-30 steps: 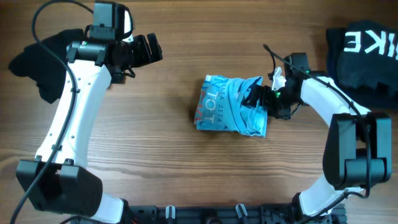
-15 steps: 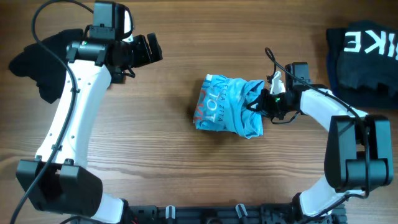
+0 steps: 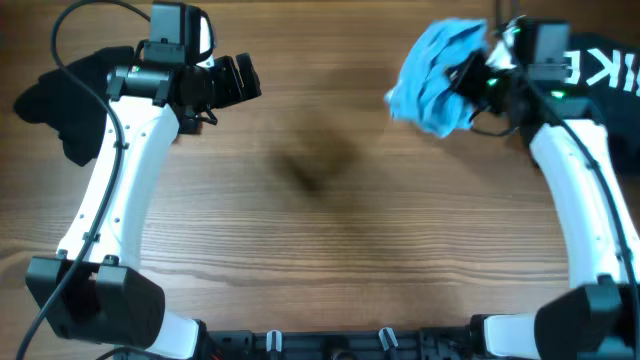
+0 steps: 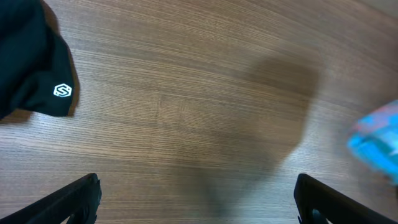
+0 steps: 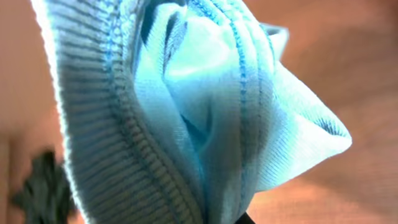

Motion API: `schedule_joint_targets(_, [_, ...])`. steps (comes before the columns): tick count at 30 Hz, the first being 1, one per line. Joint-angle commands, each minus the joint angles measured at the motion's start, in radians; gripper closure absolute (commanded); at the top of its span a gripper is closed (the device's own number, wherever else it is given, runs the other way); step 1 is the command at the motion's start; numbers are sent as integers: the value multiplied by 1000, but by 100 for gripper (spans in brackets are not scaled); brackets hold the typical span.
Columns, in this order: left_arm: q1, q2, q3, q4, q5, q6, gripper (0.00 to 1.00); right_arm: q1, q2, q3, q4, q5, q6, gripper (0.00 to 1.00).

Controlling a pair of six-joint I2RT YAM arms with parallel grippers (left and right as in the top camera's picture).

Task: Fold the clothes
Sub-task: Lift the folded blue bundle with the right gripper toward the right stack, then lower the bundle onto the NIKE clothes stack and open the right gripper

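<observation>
The clothes [image 3: 432,62], a light blue bunched shirt, hang in the air right of centre, near the top of the overhead view, off the table. My right gripper [image 3: 470,80] is shut on the bundle from its right side. In the right wrist view the ribbed blue clothes [image 5: 186,112] fill the frame and hide the fingers. My left gripper [image 3: 250,80] stays at the upper left, far from the shirt, open with nothing between its fingers [image 4: 81,196]. A blurred edge of the clothes [image 4: 379,140] shows at the right of the left wrist view.
A black garment [image 3: 55,100] lies at the table's left edge, its white logo [image 4: 62,91] in the left wrist view. Another black garment with white letters [image 3: 600,70] lies at the far right, behind the right arm. The shirt's shadow [image 3: 310,165] falls mid-table.
The right gripper closed on the shirt at mid-table and lifted it up and toward the far right. The left arm has not moved.
</observation>
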Motion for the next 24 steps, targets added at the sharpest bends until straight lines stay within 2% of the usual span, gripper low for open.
schedule_joint_targets(1, [3,0,11,0,-10,16,0,-65,-53,50,69,86,83,96])
schedule_joint_targets(7, [3,0,11,0,-10,16,0,-253,-66,69,195,54,220,96])
schedule_joint_targets(16, [3,0,11,5,-10,16,0,-517,-21,69,460,-92,328,96])
schedule_joint_targets(24, [3,0,11,5,-10,16,0,-679,223,69,836,-496,374,96])
